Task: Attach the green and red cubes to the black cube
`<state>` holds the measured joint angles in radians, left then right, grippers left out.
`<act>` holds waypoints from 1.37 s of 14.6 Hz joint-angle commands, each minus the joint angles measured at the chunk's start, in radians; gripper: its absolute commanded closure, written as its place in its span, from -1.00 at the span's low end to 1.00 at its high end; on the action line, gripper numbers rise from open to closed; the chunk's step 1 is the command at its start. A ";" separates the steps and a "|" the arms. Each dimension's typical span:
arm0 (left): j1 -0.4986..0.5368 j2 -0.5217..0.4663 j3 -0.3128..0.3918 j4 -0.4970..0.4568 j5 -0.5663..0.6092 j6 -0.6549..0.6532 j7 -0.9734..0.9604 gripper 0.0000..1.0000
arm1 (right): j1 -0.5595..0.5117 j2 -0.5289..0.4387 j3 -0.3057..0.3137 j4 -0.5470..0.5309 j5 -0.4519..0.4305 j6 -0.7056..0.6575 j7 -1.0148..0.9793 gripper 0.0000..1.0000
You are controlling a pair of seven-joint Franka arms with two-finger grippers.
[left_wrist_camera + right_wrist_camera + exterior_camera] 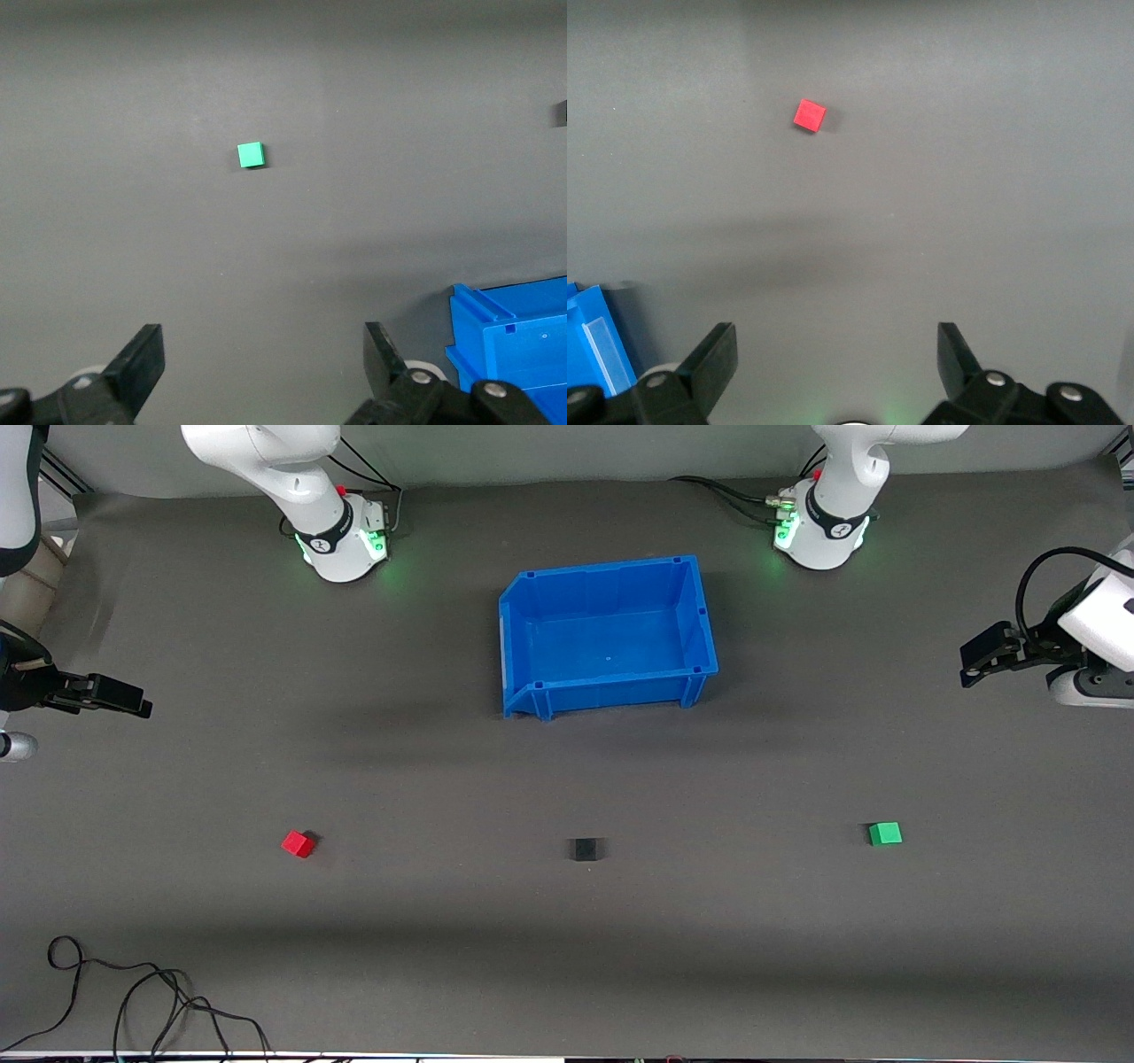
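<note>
You have the red cube [299,843], black cube [584,849] and green cube [884,833] well apart in a row (untouched); left end effector [973,666] and right end effector [137,704] wait spread over the surface's [567,957] ends.

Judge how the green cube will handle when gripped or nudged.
The green cube looks solid with flat faces, so probably stiff and unlikely to roll. Being tiny, it is likely light and may slide on the grey mat if pushed.

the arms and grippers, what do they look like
Both arms are glossy white with black joint bands, green lights glowing at the bases and black cables trailing from them. The left gripper and right gripper are matte black, each with two wedge-shaped fingers and silver screws.
</note>
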<state>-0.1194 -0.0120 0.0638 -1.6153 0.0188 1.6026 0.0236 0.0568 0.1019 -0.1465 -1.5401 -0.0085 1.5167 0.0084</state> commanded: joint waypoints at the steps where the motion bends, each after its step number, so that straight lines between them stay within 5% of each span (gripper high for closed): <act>1: 0.012 -0.003 0.002 0.011 -0.008 -0.015 0.006 -1.00 | -0.006 -0.001 0.005 0.011 0.001 0.002 -0.012 -0.99; 10: 0.017 0.001 0.001 0.009 -0.013 -0.027 -0.014 -1.00 | -0.006 0.009 0.008 0.018 0.002 0.016 -0.004 -0.99; 20: 0.058 0.030 0.013 0.014 -0.090 -0.010 -0.793 -1.00 | -0.018 0.018 -0.008 0.006 0.005 0.121 -0.063 -0.99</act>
<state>-0.0959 0.0119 0.0710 -1.6153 -0.0118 1.5960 -0.6021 0.0493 0.1059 -0.1573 -1.5412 -0.0085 1.5965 -0.0064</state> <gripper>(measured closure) 0.000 0.000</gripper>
